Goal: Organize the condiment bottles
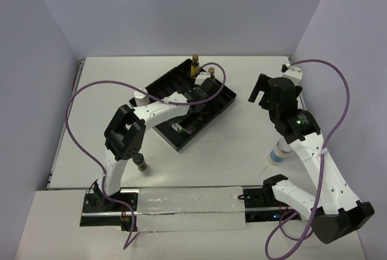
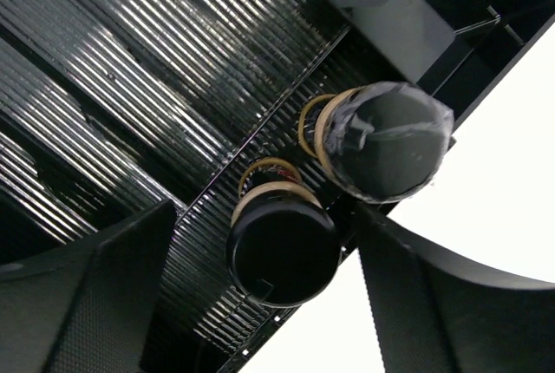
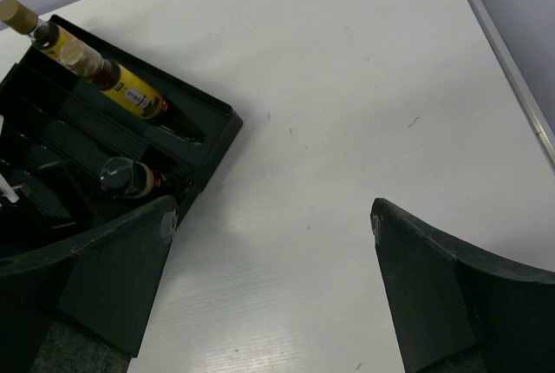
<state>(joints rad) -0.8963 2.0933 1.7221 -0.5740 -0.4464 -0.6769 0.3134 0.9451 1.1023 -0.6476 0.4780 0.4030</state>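
In the left wrist view my left gripper [image 2: 267, 221] is open over the black ridged tray [image 2: 130, 87]. A black-capped bottle [image 2: 284, 253] stands upright between its fingers, and I see a gap on each side. A second capped bottle [image 2: 386, 139] stands just beyond it. From above, two amber bottles [image 1: 195, 65] stand at the tray's far end. A short dark bottle [image 1: 141, 162] is on the table by the left arm, and a white-lidded bottle [image 1: 140, 97] sits left of the tray. A blue-labelled bottle [image 1: 278, 154] stands under the right arm. My right gripper [image 3: 273, 212] is open over bare table.
The tray [image 1: 181, 136] lies diagonally in the middle of the table, with the left arm stretched over it. The right wrist view shows the tray's corner [image 3: 217, 130] to the left of the gripper, with amber bottles [image 3: 130, 91] standing in it. Grey walls close three sides.
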